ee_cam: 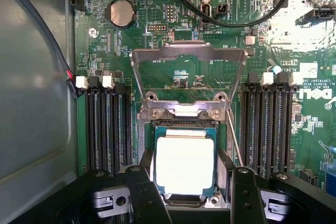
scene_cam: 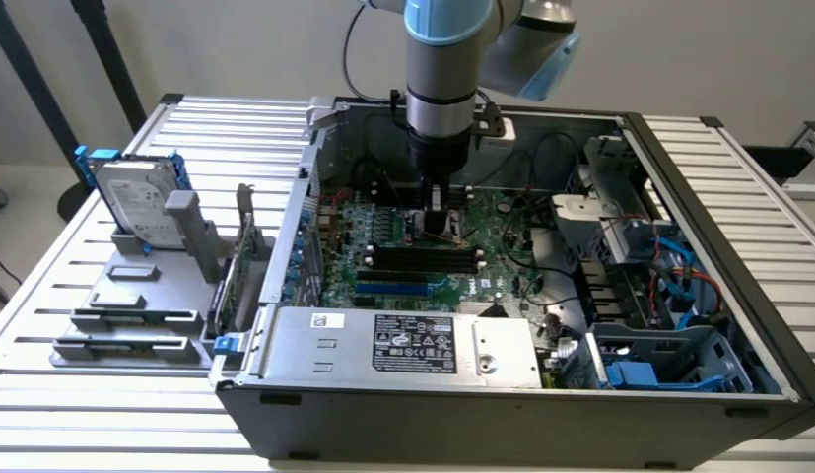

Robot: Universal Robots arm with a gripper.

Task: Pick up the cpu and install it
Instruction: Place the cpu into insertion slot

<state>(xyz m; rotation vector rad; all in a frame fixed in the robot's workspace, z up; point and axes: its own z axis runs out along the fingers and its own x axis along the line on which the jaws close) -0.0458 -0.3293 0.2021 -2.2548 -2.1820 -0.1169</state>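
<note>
At socket (ee_cam: 184, 113), flat silvery sq. cpu (ee_cam: 185, 163), claw (ee_cam: 186, 157) close

A pale metal worktop (scene_cam: 65, 414) of ribbed slats running from side to side carries two things. An open computer case (scene_cam: 512, 409) lies flat on it with its open side up, filling the middle and the exterior view's right of the surface. A grey parts holder (scene_cam: 131, 320) stands on the slats just beside the case, towards the exterior view's left, with bare slats showing around it.
</note>
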